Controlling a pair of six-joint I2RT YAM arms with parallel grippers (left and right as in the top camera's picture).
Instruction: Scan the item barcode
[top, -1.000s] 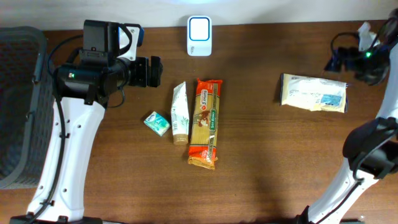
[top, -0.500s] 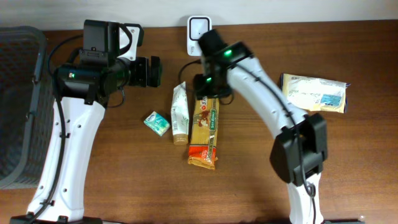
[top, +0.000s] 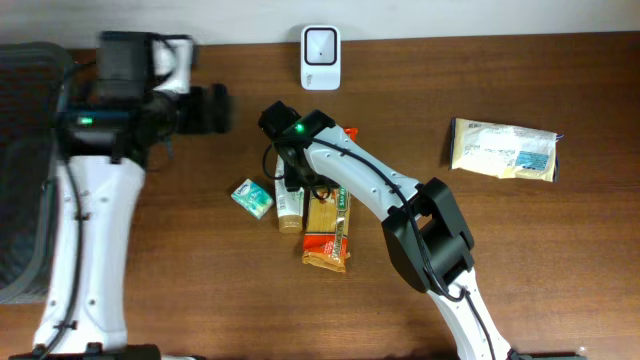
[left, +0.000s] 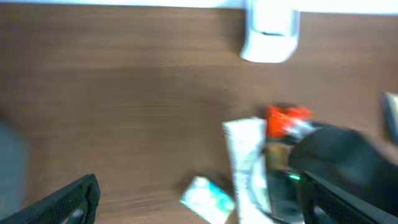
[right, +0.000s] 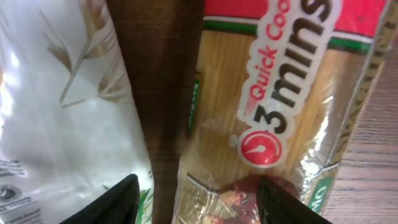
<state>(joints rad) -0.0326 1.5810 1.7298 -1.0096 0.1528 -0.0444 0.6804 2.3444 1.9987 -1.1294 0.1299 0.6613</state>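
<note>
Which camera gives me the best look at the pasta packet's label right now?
Right wrist: the pasta packet sits close up, its print sharp and readable, though only one end shows. Overhead shows its lower half, with the right arm covering the rest. Left wrist gives only a blurred red end.

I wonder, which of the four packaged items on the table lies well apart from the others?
The white and blue packet on the right side; the teal box, white tube and pasta packet lie clustered together in the middle.
</note>
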